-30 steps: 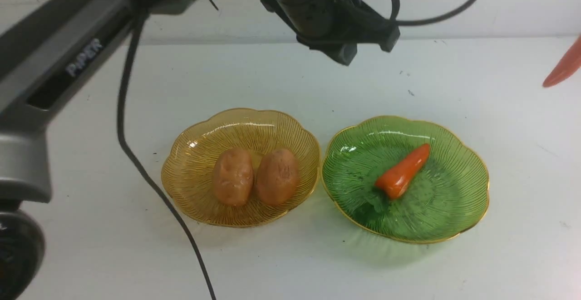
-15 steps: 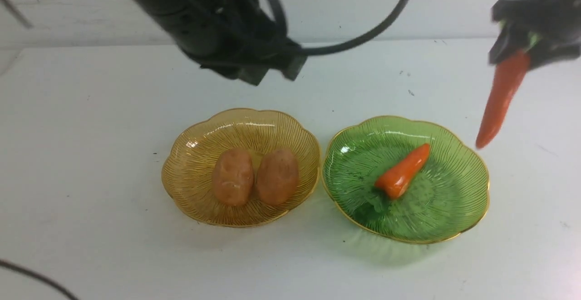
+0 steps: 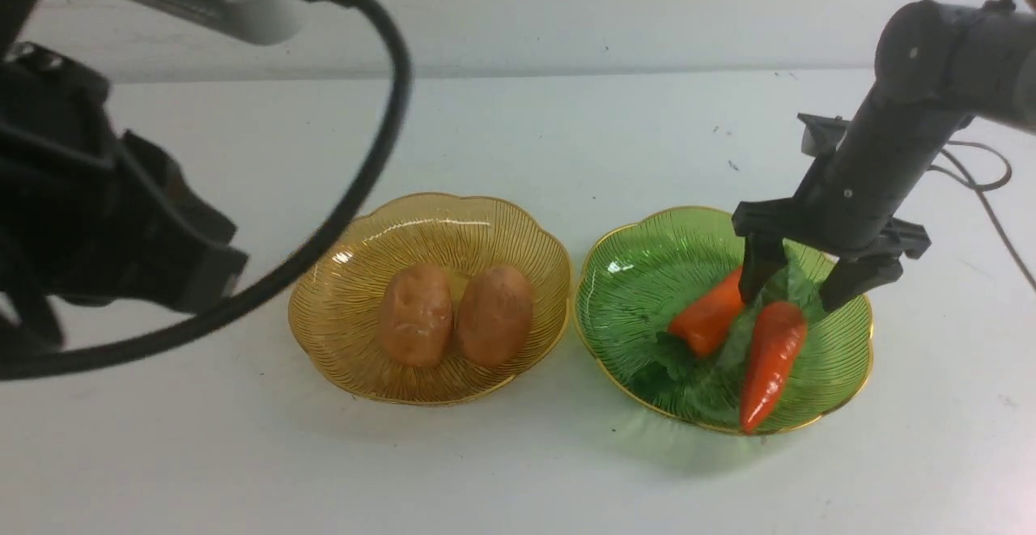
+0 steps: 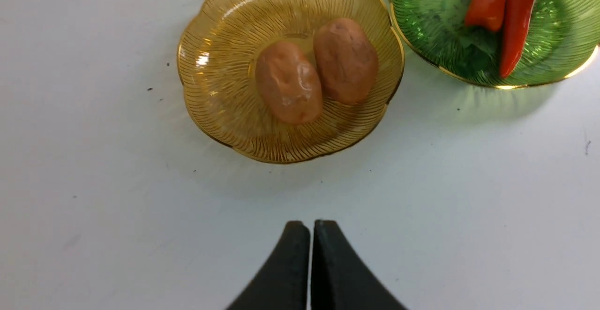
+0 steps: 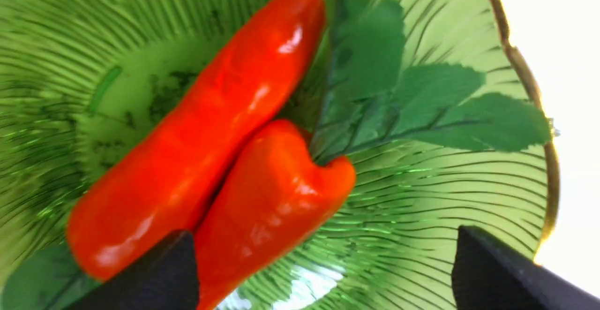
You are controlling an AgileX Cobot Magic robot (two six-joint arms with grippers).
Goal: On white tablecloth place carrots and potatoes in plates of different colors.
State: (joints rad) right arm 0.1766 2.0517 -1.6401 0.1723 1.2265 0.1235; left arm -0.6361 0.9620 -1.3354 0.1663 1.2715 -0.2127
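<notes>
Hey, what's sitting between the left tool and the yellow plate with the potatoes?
Nothing but bare white tablecloth. The left wrist view shows the shut left tool apart from the yellow plate, with only cloth between them.

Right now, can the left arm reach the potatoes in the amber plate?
Probably yes. In its wrist view only bare white cloth lies between the shut left gripper and the amber plate, and nothing covers the potatoes. The right gripper is off over the green plate. It must open first.

Green plate partly off-frame.
</notes>
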